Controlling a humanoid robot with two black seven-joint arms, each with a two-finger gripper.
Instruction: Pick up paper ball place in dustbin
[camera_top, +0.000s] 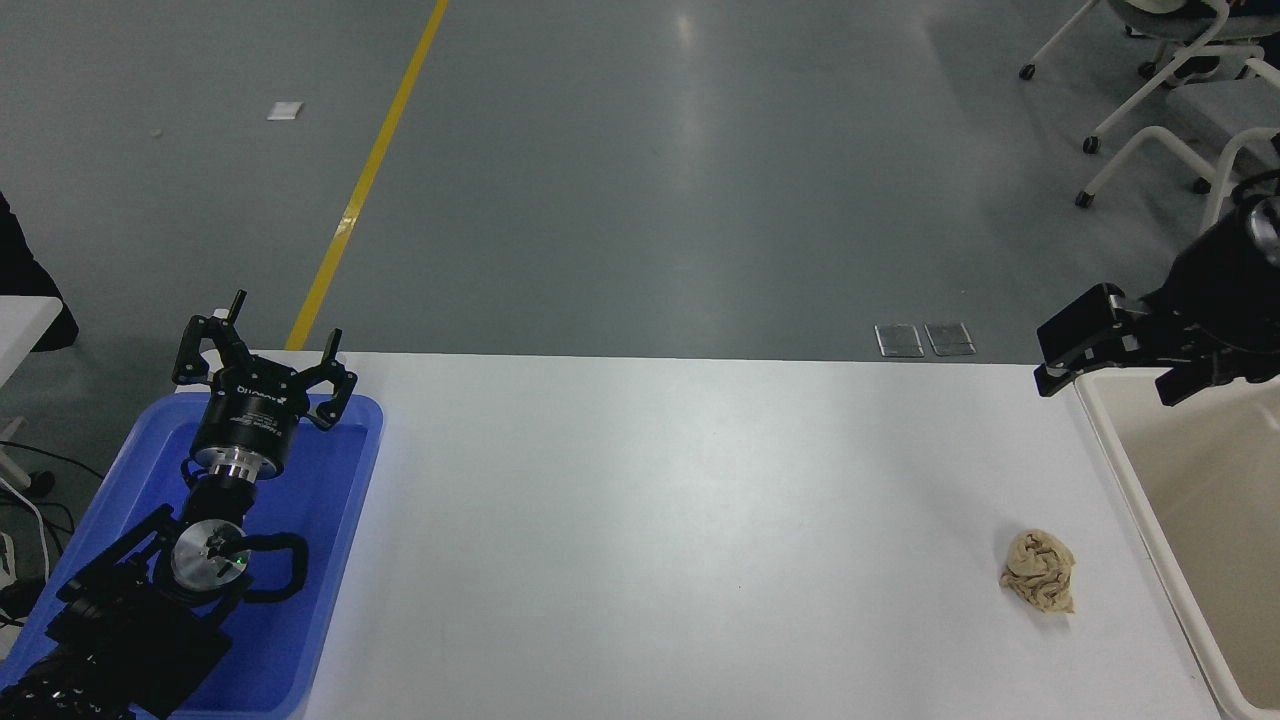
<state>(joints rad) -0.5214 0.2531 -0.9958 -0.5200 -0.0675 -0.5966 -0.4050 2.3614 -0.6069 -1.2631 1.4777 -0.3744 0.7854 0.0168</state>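
The paper ball (1040, 571), a wrinkled tan wad, lies on the white table (680, 520) near its right end. Just to its right stands the dustbin (1121, 470), cream-white with a thick rim, cut off by the picture's right edge. My right gripper (1108, 388) hangs open over the bin's far left corner, above and beyond the ball and well apart from it, with nothing between its fingers. My left gripper (265, 345) is parked open over the blue tray at the lower left.
A blue plastic tray (340, 530) sits at the table's left end under the left arm. White office chairs (1170, 120) stand on the grey floor at the top right. A yellow floor line (370, 170) runs beyond the table.
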